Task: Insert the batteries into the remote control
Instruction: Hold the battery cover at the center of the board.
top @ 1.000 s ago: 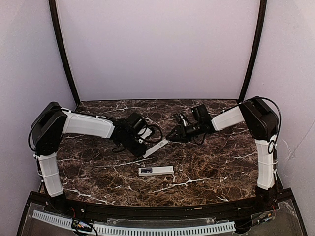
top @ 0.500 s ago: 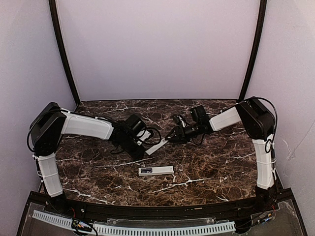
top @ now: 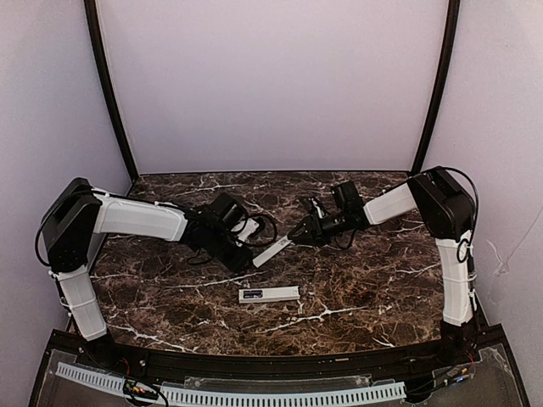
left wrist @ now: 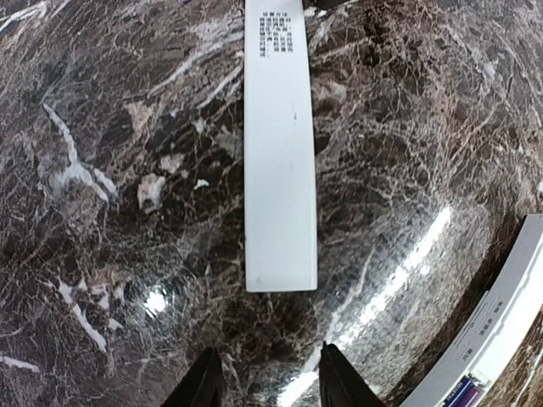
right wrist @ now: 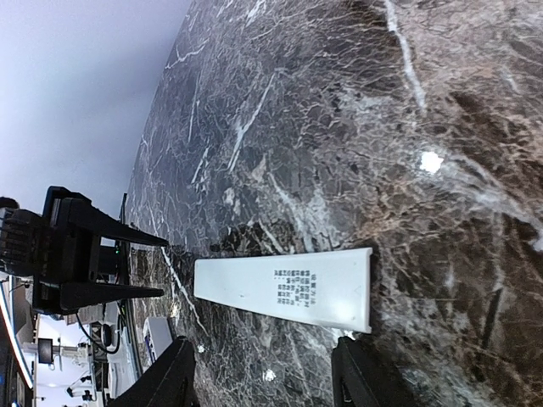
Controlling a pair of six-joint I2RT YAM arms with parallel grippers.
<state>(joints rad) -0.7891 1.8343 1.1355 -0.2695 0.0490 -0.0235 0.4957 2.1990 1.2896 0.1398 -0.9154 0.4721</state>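
The remote control [top: 269,294] lies flat near the table's front, a dark patch at its left end. In the left wrist view its end [left wrist: 496,331] shows at the lower right, with a blue-purple battery [left wrist: 464,393] in the open compartment. The second battery is hidden. A shorter flat white cover [top: 271,252] with printed text lies between the grippers. My left gripper [top: 248,254] is open and empty, its tips [left wrist: 270,377] just short of the cover's end [left wrist: 280,170]. My right gripper [top: 295,236] is open and empty at the other end, the cover [right wrist: 288,288] just ahead of its tips [right wrist: 265,373].
The dark marble table [top: 365,288] has purple walls behind and at both sides. A black frame rail [top: 271,360] runs along the near edge. The left gripper's open fingers [right wrist: 127,292] show in the right wrist view, beyond the cover.
My left arm's shoulder and upper link have swung left and lower. Both grippers stay at the cover's ends. The cover and the remote have barely moved.
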